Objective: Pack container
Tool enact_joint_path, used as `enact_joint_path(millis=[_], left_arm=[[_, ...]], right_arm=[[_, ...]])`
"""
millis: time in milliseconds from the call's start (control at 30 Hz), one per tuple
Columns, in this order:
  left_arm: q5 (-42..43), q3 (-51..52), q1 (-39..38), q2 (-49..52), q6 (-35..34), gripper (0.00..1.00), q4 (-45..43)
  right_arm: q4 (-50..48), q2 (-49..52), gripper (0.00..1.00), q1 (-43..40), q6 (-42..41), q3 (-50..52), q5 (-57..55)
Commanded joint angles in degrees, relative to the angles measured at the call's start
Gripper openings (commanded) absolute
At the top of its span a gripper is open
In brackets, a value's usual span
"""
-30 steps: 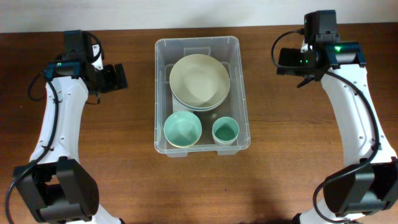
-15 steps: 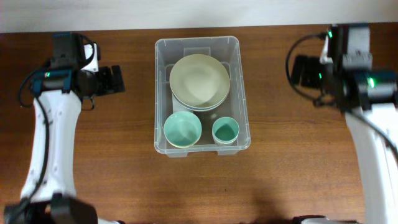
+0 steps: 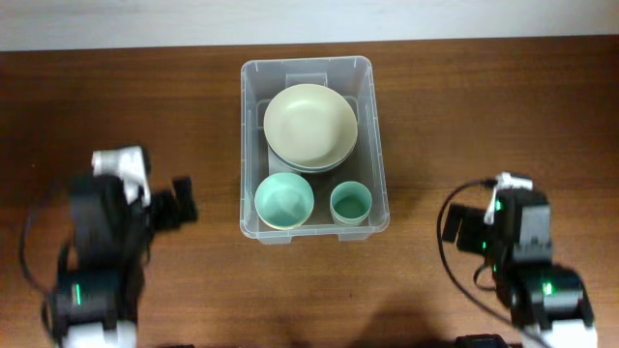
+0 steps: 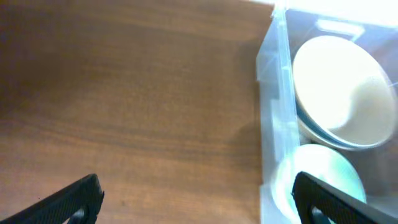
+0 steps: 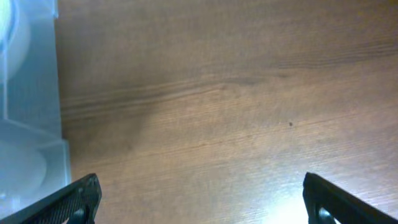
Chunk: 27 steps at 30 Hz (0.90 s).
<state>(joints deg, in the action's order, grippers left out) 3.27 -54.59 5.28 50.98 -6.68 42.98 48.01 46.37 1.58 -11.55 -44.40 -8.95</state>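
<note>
The clear plastic container (image 3: 378, 174) stands at the table's centre. Inside it lie a stack of cream bowls (image 3: 310, 126), a mint green bowl (image 3: 284, 200) and a small green cup (image 3: 351, 204). My left gripper (image 3: 180, 205) is open and empty, left of the container; its wrist view shows mostly bare wood between wide-spread fingers, with the container's wall (image 4: 273, 118), the cream bowls (image 4: 339, 102) and the green bowl (image 4: 323, 171) at the right. My right gripper (image 3: 455, 225) is open and empty, right of the container; its wrist view (image 5: 199, 199) shows bare wood and the container's corner (image 5: 34, 124).
The brown wooden table (image 3: 484, 116) runs to a pale wall at the back edge. Both arms are raised near the front edge, one on each side of the container.
Both arms have pulled back from the far side of the table toward the front edge. The container and its contents have not moved.
</note>
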Motion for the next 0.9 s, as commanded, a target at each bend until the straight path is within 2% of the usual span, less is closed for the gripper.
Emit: enact_joint_path(millis=[0,133,233,433,867], left_arm=[[-0.7,9.4,0.2,-14.2,-4.6,0.99,-0.8],[-0.7,14.5,0.2,-23.8,-4.6,0.99,-0.4],[-0.7,15.3,0.2,-27.2,-4.6,0.99,0.6],[-0.7,15.3,0.2,-27.8,-4.6,1.0,3.4],[-0.7,15.3,0.2,-27.8,-4.6,0.99,3.4]], right_arm=[[-0.9,-6.6,0.99,0.7,-1.2,4.1,1.0],[-0.8,-8.7,0.99,0.7,-1.2,5.8,1.0],[-0.7,-8.1,0.99,0.7,-1.2,5.8,1.2],[-0.7,-6.2,0.99,0.7,-1.2,5.8,1.2],[-0.7,-0.2,0.99,1.2,-1.2,5.9,1.3]])
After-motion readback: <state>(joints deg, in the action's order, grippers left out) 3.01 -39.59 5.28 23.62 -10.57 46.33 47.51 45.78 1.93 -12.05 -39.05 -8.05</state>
